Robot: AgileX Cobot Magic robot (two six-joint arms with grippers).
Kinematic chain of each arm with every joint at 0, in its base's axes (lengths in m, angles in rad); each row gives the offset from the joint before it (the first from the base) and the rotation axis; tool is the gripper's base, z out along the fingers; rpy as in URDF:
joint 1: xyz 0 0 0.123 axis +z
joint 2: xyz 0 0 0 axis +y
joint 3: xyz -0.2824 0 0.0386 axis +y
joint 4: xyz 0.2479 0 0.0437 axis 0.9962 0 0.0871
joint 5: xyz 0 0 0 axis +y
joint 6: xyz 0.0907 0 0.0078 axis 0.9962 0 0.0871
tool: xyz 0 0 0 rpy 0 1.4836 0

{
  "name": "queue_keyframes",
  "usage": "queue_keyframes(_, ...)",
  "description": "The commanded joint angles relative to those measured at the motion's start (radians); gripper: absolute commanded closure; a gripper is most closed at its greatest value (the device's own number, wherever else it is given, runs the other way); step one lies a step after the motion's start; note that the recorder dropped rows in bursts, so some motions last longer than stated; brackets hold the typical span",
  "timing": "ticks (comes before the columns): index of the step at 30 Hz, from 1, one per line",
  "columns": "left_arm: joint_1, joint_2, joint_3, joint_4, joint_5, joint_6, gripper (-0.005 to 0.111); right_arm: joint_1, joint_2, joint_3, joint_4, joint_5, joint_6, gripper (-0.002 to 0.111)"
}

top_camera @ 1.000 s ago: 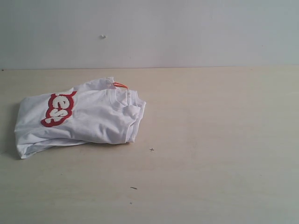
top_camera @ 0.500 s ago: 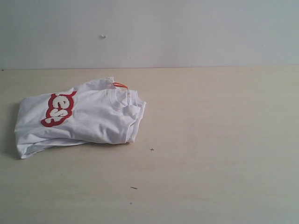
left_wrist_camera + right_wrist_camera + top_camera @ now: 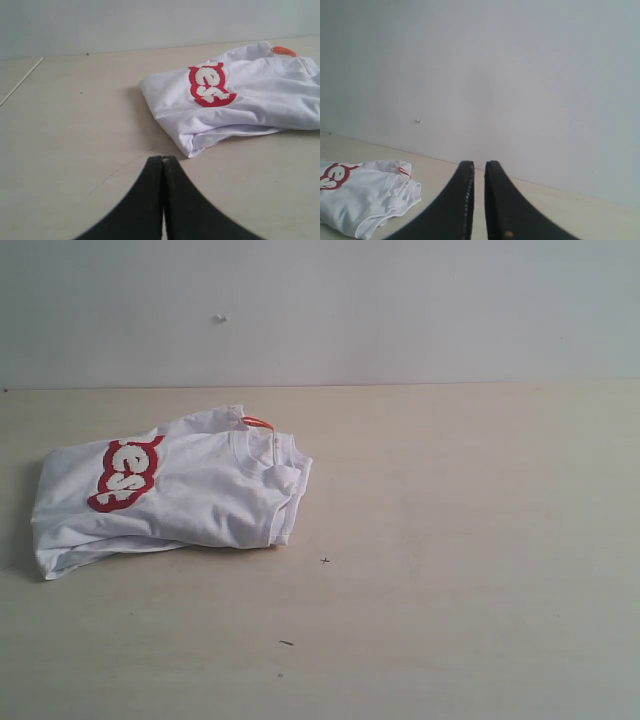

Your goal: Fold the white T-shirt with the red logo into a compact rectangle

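Lying beyond left end effector [image 3: 163, 162]: white T-shirt [image 3: 260, 105].

We're getting soft, even, fairly bright light that leaves the bench [image 3: 450, 540] flat and pale. The white T-shirt [image 3: 190, 500] throws only a faint shadow along its left and near edges in the exterior view. Everything's a bit low-res and washed out, and up close the left gripper [image 3: 163, 159] goes to a fuzzy black silhouette.
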Motion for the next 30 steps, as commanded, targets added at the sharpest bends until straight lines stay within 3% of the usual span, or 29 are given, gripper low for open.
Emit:
queue_keyframes(1,0.004,-0.006,0.000,-0.006,-0.003,0.000,0.107,-0.004,-0.005,0.010,-0.003,-0.008,-0.002,0.098)
queue_keyframes(23,0.004,-0.006,0.000,-0.006,-0.003,0.000,0.107,-0.004,-0.005,0.010,-0.003,-0.011,0.000,0.098)
queue_keyframes(30,0.004,-0.006,0.000,-0.006,-0.003,0.000,0.107,-0.016,-0.012,0.010,0.099,0.243,0.002,0.098)
